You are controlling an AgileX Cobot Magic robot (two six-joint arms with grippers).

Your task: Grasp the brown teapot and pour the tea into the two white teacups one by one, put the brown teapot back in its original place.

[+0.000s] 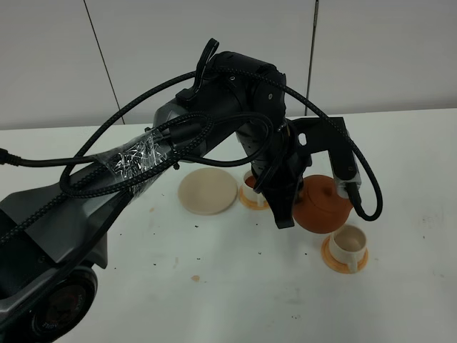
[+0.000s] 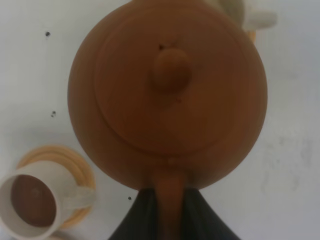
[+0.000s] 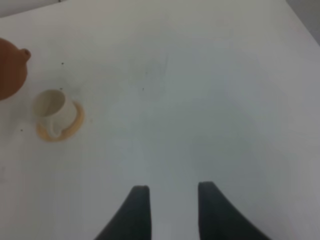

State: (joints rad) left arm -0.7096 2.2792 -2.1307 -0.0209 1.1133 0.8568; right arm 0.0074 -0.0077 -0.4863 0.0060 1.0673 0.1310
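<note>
My left gripper (image 1: 288, 216) is shut on the loop handle of the brown teapot (image 1: 325, 207), which hangs roughly upright above the table between the two white teacups. From the left wrist, the dark fingers (image 2: 137, 215) clamp the handle below the teapot (image 2: 167, 95) and its lid knob. The teacup (image 2: 32, 200) on its orange coaster holds brown tea; it is partly hidden behind the arm (image 1: 251, 187). The other teacup (image 1: 348, 245) looks empty and also shows in the right wrist view (image 3: 50, 107). The beige saucer (image 1: 208, 191) lies bare. My right gripper (image 3: 170, 210) is open over bare table.
The left arm with its cables (image 1: 178, 150) stretches across the middle of the table. Small dark specks (image 1: 196, 227) dot the white tabletop. A grey wall panel (image 1: 214, 28) stands behind the table's far edge.
</note>
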